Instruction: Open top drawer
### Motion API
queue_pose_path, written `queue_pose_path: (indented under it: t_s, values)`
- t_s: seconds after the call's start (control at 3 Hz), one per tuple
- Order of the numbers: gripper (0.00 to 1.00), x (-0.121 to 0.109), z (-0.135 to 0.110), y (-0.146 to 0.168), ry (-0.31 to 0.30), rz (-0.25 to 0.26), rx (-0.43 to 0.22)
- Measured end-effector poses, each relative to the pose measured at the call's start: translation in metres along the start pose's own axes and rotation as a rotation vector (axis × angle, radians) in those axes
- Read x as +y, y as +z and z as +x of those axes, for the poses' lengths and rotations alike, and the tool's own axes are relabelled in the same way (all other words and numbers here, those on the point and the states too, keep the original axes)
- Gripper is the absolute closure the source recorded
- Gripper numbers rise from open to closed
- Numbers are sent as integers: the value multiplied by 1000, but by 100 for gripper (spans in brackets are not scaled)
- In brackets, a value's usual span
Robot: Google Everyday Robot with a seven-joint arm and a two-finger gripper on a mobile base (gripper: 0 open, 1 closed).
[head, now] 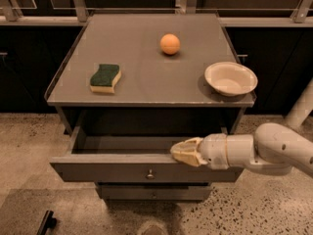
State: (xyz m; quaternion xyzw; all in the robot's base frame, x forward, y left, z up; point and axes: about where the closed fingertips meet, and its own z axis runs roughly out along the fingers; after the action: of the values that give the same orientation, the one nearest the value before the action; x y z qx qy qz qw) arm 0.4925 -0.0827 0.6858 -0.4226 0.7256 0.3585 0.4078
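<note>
Speckled terrazzo floor (29, 146) and dark cabinets surround a low grey metal desk (146, 77) with a smooth, matte top. On the desk lie a green-and-yellow rectangular sponge (105, 77) at the left, a round orange ball (169, 44) near the back, and a shallow cream bowl (231, 78) at the right front corner. Below the top, the wide flat grey-brown top drawer (107, 170) stands pulled partway out toward the camera, its dark hollow showing behind the front panel, which runs left to right. A small round metal knob (150, 173) sits at the panel's centre. A narrower grey drawer front (146, 192) is visible beneath it, closed. The robot's white, rounded arm (274, 148) reaches in from the right, and its beige-tipped gripper (185, 152) rests on the top edge of the drawer front, just right of and above the knob. The gripper is closed. The drawer front lies directly under the gripper, so any further pull would run straight outward toward the camera, square to the panel's long axis. The task looks largely done, with little opening left.
</note>
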Motion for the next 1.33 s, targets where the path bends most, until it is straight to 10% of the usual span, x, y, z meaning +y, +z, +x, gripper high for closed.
queue_pose_path:
  t_s: [0.67,1.33]
  values:
    - [100,88,5,-21,34,-256,-138]
    - [81,90,4,-22,33,-265,-139]
